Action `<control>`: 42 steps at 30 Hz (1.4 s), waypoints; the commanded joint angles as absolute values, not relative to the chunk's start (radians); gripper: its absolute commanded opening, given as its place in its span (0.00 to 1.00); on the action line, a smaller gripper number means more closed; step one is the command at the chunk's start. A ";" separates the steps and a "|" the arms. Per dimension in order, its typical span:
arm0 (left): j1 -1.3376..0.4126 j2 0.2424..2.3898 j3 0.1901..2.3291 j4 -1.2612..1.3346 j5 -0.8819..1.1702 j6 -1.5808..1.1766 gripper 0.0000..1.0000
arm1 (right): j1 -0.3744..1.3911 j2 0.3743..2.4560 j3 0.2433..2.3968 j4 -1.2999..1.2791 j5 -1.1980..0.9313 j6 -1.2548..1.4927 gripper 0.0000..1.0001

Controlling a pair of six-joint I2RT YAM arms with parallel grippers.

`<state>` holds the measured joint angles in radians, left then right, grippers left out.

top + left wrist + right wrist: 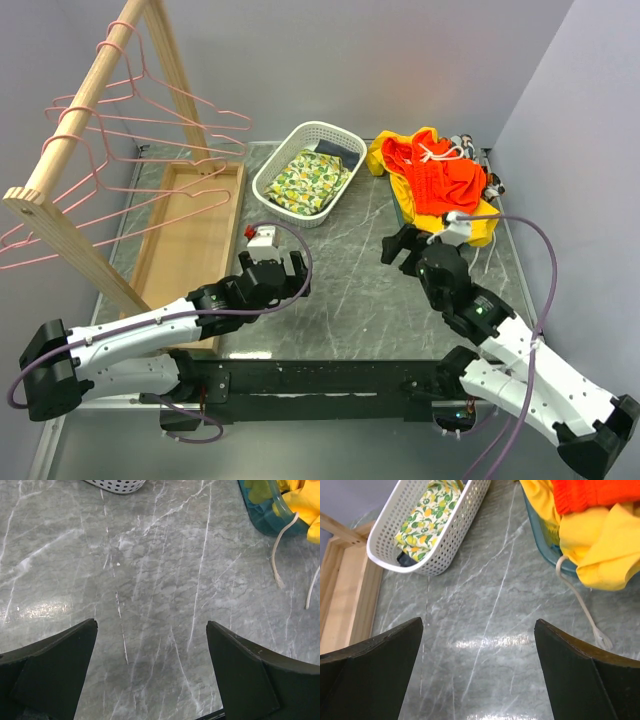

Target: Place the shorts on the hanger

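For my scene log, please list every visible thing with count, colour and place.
shorts: one, orange-red, far right, on the yellow garment
yellow garment: one, yellow, over a teal bin
basket: one, white, far centre
lemon-print cloth: one, yellow-green print, in the basket
hangers: several, pink, on the wooden rack, left
tray: one, wooden, below the rack
table: one, grey marble
left hand: black, open
right hand: black, open
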<state>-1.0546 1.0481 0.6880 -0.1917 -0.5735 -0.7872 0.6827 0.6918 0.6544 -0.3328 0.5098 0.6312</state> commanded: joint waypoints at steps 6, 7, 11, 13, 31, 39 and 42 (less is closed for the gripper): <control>-1.058 1.055 0.709 -0.190 -0.540 -0.750 0.96 | 0.441 0.958 0.960 -0.353 0.534 0.528 1.00; -1.058 1.061 0.716 -0.201 -0.549 -0.750 0.96 | 0.401 0.983 1.013 -0.348 0.503 0.526 1.00; -1.058 1.084 0.750 -0.259 -0.572 -0.755 0.96 | 0.256 1.150 1.156 -0.342 0.471 0.538 1.00; -1.058 1.106 0.775 -0.299 -0.578 -0.762 0.97 | 0.217 1.251 1.242 -0.364 0.472 0.545 1.00; -1.058 1.075 0.781 -0.310 -0.571 -0.752 0.96 | 0.163 1.666 1.392 -0.341 0.489 0.572 0.67; -1.058 1.091 0.799 -0.307 -0.571 -0.736 0.96 | 0.153 1.574 1.383 -0.334 0.497 0.551 0.00; -1.058 1.092 0.811 -0.308 -0.574 -0.733 0.96 | 0.152 1.551 1.414 -0.353 0.485 0.531 0.00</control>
